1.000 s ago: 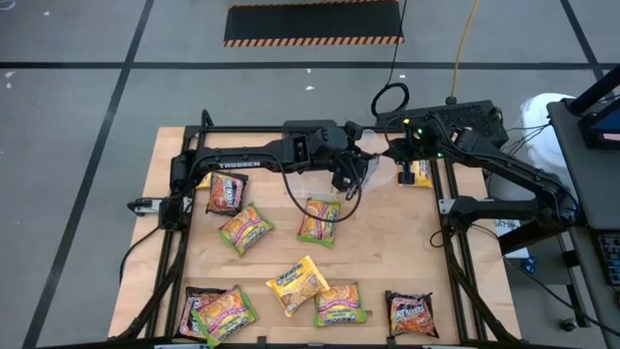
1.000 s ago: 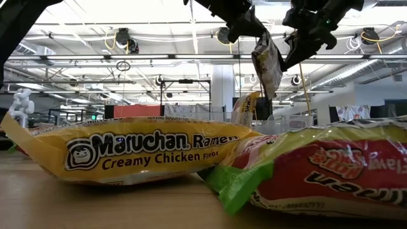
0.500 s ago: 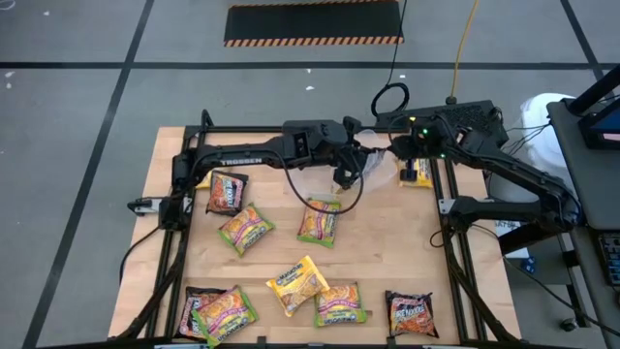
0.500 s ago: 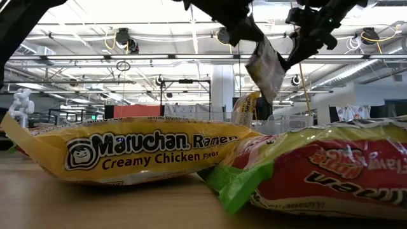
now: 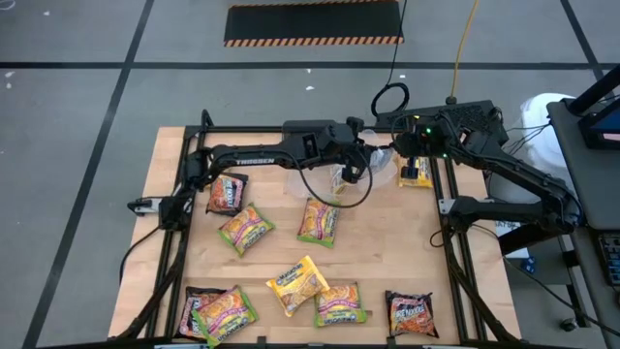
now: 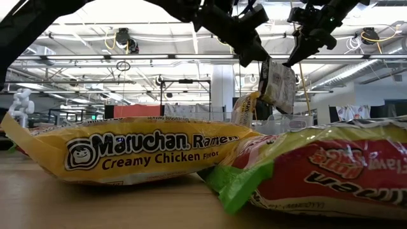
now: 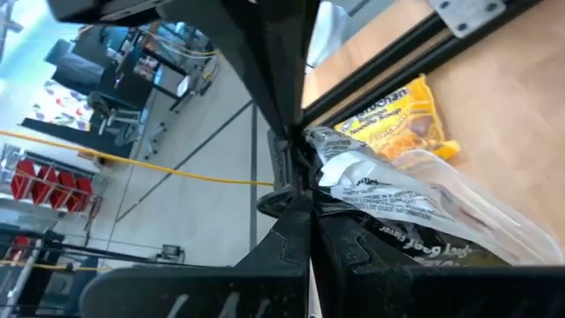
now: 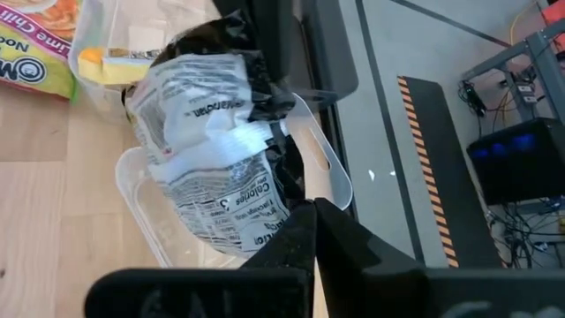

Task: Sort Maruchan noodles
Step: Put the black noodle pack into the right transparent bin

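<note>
**Both hands pinched on one ramen packet above the far clear tubs**

The left hand (image 5: pixel 351 174) reaches across the far side of the tabletop (image 5: pixel 378 262) and is closed tight on a Maruchan noodle packet (image 6: pixel 277 83) — the packet hangs in the air, its printed back showing in the right wrist view (image 8: pixel 212 177). The right hand (image 5: pixel 412 147) comes in from the far right corner and, fingers closed, pinches the same packet at its upper edge, so the packet is stretched between the two hands. Beneath it lie clear plastic tubs (image 8: pixel 154 225), and one of them holds a yellow packet (image 5: pixel 418 173) just under the left hand.

The other packets lie flat on the tabletop, well apart from both hands: a dark one (image 5: pixel 226 193) near the left side, two green-edged ones (image 5: pixel 245 230) (image 5: pixel 319 220) in the middle, a yellow Creamy Chicken packet (image 5: pixel 296 283) toward the near edge with a green-edged one (image 5: pixel 339 304) touching it, overlapping packets (image 5: pixel 219 311) at the near left — and a dark one (image 5: pixel 411 314) at the near right.
</note>
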Controlling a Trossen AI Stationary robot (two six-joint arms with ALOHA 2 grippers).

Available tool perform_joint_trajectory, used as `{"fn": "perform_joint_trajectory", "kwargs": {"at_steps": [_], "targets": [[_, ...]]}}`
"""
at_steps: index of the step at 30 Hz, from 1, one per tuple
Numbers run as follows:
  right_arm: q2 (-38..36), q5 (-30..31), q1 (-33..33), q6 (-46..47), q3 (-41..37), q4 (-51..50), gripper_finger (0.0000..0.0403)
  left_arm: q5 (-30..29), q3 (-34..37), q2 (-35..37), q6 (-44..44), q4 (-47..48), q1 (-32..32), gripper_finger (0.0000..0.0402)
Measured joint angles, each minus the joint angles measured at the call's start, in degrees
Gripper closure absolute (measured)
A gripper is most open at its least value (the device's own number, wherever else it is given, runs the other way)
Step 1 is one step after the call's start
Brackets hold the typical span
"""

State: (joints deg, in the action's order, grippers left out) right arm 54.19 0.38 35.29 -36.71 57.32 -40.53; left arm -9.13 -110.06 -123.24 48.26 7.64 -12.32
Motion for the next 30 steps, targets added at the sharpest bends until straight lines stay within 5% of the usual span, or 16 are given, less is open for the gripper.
{"fn": "perform_joint_trajectory", "kwargs": {"at_steps": [30], "targets": [[0.0,7.1,0.0,0.0,0.0,3.9,0.0403,0.0,-0.1,-0.8,-3.8,-6.9,-2.3,0.0401]]}}
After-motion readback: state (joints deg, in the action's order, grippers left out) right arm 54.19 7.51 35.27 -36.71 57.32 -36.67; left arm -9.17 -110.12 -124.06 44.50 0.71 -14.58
